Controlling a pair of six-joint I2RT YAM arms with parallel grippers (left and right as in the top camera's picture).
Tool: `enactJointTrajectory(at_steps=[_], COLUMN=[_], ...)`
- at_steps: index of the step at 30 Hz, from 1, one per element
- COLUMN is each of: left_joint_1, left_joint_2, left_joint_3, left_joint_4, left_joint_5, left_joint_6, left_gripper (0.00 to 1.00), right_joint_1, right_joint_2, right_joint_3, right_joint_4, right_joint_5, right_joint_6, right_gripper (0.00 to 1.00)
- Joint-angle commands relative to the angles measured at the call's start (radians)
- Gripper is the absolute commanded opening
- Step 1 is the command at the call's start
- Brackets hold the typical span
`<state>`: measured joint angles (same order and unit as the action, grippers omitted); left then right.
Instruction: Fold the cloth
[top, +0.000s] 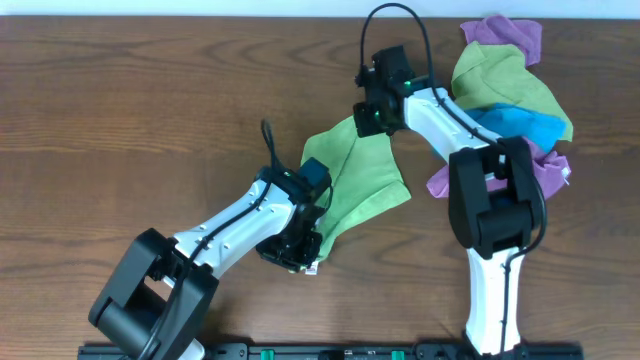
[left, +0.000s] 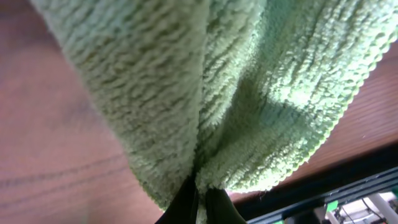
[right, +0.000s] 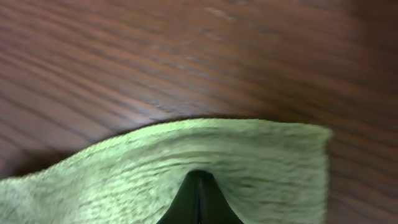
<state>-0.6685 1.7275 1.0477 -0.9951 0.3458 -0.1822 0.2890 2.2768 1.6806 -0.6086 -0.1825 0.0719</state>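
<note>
A light green cloth (top: 358, 175) lies between my two grippers on the middle of the wooden table. My left gripper (top: 312, 222) is shut on its near edge; in the left wrist view the cloth (left: 205, 87) bunches into the closed fingers (left: 200, 202). My right gripper (top: 372, 120) is shut on its far corner; in the right wrist view the cloth's edge (right: 205, 149) is pinched in the closed black fingers (right: 199, 183), with bare table beyond.
A pile of other cloths lies at the back right: purple (top: 505, 38), green (top: 505, 82), blue (top: 520, 125) and another purple (top: 552, 168). The table's front edge with a black rail (top: 330, 350) runs at the left arm's base.
</note>
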Motion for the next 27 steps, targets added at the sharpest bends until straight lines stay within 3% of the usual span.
enactJointTrajectory(at_steps=[1,4,5,6,13,19,23,27], left_joint_1=[0.000,0.000,0.000,0.000,0.020,0.094,0.153,0.207], left_joint_2=[-0.015,-0.015,-0.015,-0.015,-0.015,-0.017,-0.017,-0.014], left_joint_3=[0.008,0.008,0.008,0.008,0.016,0.127,0.227,0.247], left_joint_4=[-0.029,-0.029,-0.029,-0.029,0.026,0.039,0.056,0.177], left_joint_5=[-0.013,-0.014,-0.013,-0.013,-0.061,-0.095,-0.125,-0.146], left_joint_6=[-0.002,-0.006,-0.006,-0.006,-0.026,-0.035,-0.027,-0.049], left_gripper=[0.18,0.27,0.41,0.45,0.40,0.40,0.45,0.63], right_joint_1=[-0.026,-0.025,-0.025,-0.025,-0.025,-0.026,-0.026,-0.026], right_joint_2=[0.046,0.046,0.046,0.046,0.046,0.040,0.035,0.034], right_joint_3=[-0.013,-0.013,-0.013,-0.013,-0.009,0.054,0.130,0.215], right_joint_4=[-0.008,-0.005,-0.002,0.000,0.003,-0.036,-0.108,-0.203], right_joint_5=[0.096,0.096,0.096,0.096,0.057,0.032,0.033,0.033], right_joint_6=[0.024,0.024,0.024,0.024,0.025,0.024,0.016,-0.008], right_gripper=[0.01,0.01,0.01,0.01,0.01,0.01,0.01,0.01])
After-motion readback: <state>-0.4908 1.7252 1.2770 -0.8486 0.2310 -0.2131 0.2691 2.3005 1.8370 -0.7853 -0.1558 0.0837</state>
